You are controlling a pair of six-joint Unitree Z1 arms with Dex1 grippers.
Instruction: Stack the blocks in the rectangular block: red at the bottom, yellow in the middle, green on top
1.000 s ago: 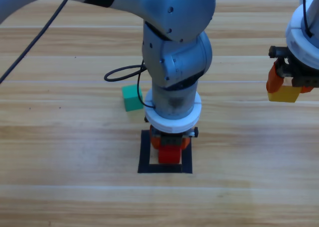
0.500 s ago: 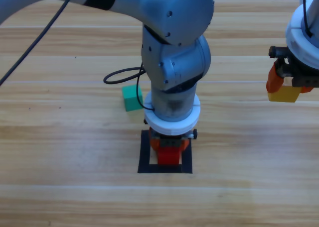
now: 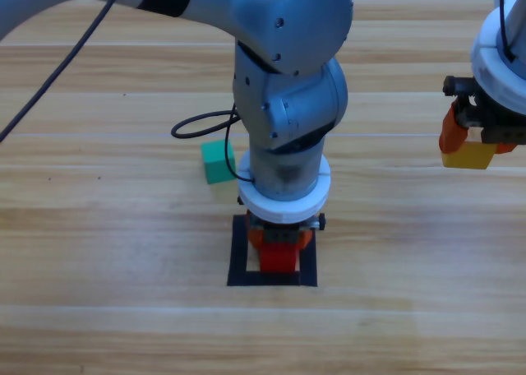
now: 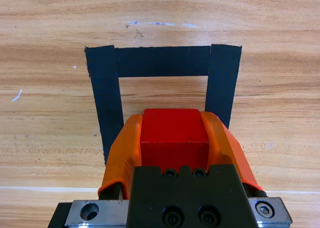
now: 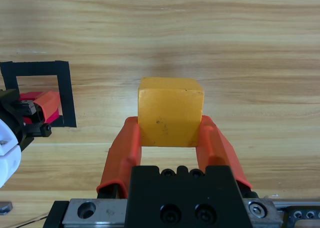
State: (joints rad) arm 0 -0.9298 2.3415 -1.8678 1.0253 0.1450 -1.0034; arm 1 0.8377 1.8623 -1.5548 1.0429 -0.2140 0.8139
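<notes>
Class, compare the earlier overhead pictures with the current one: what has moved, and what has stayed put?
The left gripper, shut on the red cube, sank slightly into the tape square, then stopped. The right gripper with the yellow cube and the green cube stayed put.

Wooden table point(image 3: 99, 309); pale plank seams
</notes>
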